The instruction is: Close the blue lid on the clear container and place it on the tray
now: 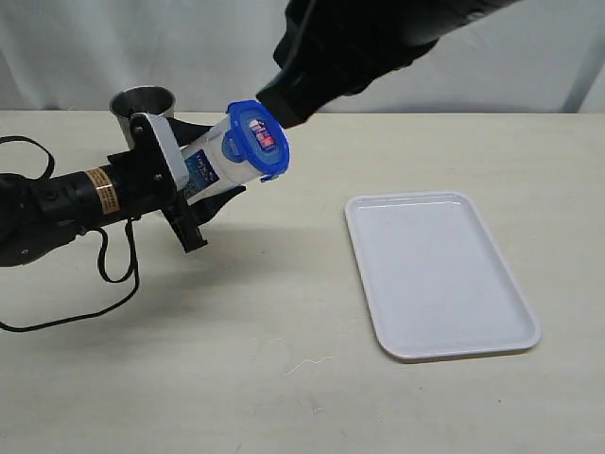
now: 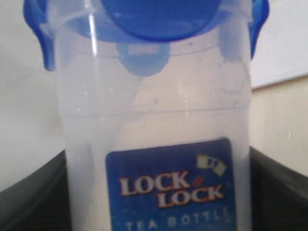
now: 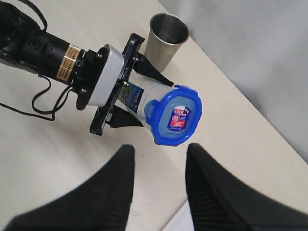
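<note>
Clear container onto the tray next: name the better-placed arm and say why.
Left. The left claw grips the clear container, blue lid on its mouth, so it could probably carry it to the tray. The right claw is open and empty.

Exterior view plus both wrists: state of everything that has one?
Blue lid: on the container's mouth; flap latching not clear.
Clear container: held off the table, tilted, lid end toward the tray.
Tray: flat on the table, empty.
Metal cup: upright, uncovered.
Left gripper: closed around the container.
Right gripper: open, holding nothing, near the lid.
</note>
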Tool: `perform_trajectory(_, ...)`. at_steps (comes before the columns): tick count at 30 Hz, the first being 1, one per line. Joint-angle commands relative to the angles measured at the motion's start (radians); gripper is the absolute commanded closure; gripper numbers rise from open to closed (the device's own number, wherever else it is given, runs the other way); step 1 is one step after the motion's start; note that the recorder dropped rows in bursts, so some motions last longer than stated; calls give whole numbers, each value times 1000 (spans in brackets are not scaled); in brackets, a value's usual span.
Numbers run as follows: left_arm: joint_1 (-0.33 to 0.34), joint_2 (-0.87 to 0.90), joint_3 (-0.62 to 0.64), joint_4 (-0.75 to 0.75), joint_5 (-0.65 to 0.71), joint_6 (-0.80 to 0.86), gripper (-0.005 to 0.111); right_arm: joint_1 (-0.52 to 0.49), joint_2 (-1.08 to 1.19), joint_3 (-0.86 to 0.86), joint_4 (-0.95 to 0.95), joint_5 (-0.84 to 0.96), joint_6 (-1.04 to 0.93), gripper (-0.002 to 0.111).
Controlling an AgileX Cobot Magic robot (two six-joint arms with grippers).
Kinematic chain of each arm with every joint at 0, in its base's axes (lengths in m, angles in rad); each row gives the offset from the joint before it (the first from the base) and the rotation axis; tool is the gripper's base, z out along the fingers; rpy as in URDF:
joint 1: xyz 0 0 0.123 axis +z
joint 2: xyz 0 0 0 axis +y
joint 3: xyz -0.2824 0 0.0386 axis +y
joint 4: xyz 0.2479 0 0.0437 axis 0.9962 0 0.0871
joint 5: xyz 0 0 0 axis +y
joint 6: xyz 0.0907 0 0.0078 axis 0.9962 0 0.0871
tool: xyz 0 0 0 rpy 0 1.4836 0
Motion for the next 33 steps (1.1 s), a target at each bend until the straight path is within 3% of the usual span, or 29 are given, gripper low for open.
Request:
perform_trajectory(1,-51,-43,-2,-69,96,81,107,-2,-108,128,-35,-93,50,73)
perform_trajectory(9,-209,-230,-2,-335,509,500,107,-2,-465,503,-436,-292,564,73)
perform_trajectory(13,-261,-286,-2,-491,622,671,107,-2,-563,616,-687,-297,900,74)
perform_trajectory(15,-279,-305,-2,-551,665,751,107,-2,-615,671,-785,-292,1017,82)
perform_trajectory(18,-290,-323,-2,-660,706,884,107,-2,-694,740,-874,-292,1139,104)
perform_trajectory(22,-290,-329,-2,-885,697,1170,107,-2,-755,785,-967,-292,1256,104)
perform_trajectory(27,-307,-329,-2,-1370,428,1706,107,-2,-760,794,-969,-297,1259,104)
perform_trajectory(28,-315,-329,-2,-1409,395,1772,107,-2,-760,795,-971,-299,1259,104)
perform_trajectory(33,-315,-329,-2,-1394,396,1784,107,-2,-760,795,-992,-301,1261,104)
